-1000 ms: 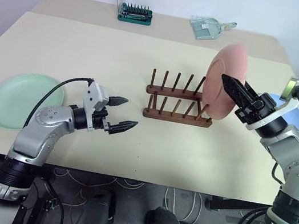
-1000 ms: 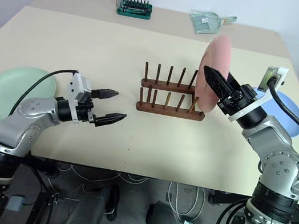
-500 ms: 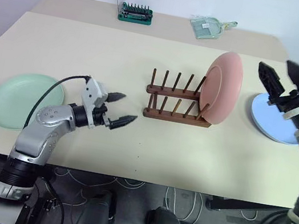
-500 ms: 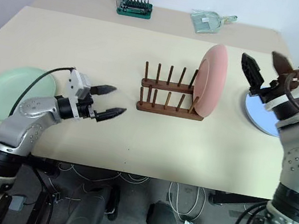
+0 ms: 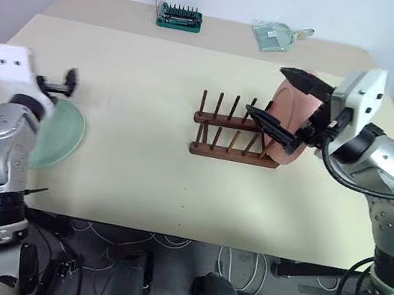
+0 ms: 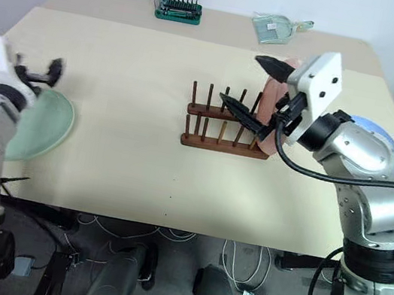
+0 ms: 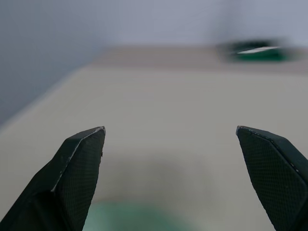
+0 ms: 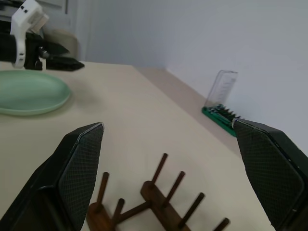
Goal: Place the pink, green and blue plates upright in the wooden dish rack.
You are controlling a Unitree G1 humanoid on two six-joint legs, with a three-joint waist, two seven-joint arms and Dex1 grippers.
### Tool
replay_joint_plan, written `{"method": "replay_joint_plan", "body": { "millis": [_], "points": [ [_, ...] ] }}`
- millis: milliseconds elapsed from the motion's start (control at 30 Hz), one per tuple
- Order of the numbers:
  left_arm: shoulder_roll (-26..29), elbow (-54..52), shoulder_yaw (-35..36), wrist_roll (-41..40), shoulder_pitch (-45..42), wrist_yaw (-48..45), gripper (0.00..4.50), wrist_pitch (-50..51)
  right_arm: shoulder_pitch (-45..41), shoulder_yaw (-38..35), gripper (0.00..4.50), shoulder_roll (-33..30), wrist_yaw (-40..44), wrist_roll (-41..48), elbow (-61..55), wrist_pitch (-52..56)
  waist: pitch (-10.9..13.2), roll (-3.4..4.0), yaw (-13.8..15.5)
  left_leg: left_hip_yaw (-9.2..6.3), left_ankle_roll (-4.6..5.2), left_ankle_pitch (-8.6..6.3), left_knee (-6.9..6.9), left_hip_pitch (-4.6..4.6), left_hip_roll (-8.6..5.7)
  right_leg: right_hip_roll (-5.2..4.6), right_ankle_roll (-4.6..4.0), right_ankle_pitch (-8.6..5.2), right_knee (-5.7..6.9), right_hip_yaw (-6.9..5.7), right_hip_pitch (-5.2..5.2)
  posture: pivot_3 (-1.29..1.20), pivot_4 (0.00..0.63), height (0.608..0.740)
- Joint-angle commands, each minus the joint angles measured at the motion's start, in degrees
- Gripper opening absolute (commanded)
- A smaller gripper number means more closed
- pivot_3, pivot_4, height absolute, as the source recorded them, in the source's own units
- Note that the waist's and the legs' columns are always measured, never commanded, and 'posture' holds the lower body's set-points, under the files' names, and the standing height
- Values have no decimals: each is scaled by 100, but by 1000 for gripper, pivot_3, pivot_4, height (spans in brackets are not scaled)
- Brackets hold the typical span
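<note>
So my right claw [image 5: 285,100] hangs spread wide and empty over the wooden dish rack [image 5: 235,132], its pegs just beneath my fingertips and the pink plate [image 5: 291,133] standing in the end slot right behind them. One careless sweep there could knock that plate off its pegs or drag the light rack sideways. My left claw [image 7: 178,168] is equally spread, holding nothing, with the green plate [image 5: 58,134] lying flat just below it. Its rim sits close to the table [image 5: 146,177] edge, so a clumsy pinch may push it off. Beyond my right arm, the blue plate [image 6: 382,138] waits, mostly hidden.
</note>
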Motion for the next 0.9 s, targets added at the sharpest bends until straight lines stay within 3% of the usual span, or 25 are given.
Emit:
{"method": "replay_joint_plan", "body": {
  "millis": [33,267,467,567,800,900],
  "points": [
    [210,-368,378,314,110,543,4500,567,-172,3,4372,81,232,-31,50,-162,0,0,4,0,-1,0,0,0,0,0,0,0,1,0,-1,0,150,732],
    [536,-498,600,278,626,316,4500,1923,111,265,4372,-230,1256,147,-209,-28,-2,-11,25,0,-7,2,-3,0,0,-2,0,0,1,-1,-1,0,150,732],
    [678,-136,721,149,752,-125,4500,2466,263,353,4372,-148,1312,-20,-305,-106,-5,-25,0,-2,-9,1,-5,7,0,-5,-1,0,2,-2,1,0,150,732],
    [601,45,824,12,667,-272,3649,2643,322,372,4413,-90,1218,-82,-405,-75,-5,-25,1,-2,-12,3,-10,8,1,-4,-1,0,2,-2,0,0,150,732],
    [316,395,1267,-70,443,-104,178,2667,434,334,4413,-73,1040,-118,-566,11,-6,-27,14,-2,-13,3,-10,9,-2,-9,-1,0,2,-2,3,0,150,732],
    [233,381,1299,-114,368,-92,35,2592,438,339,4413,-68,995,-113,-588,33,-7,-26,11,-1,-13,3,-10,16,-2,-9,-1,0,2,-2,7,0,150,732]
  ]
}}
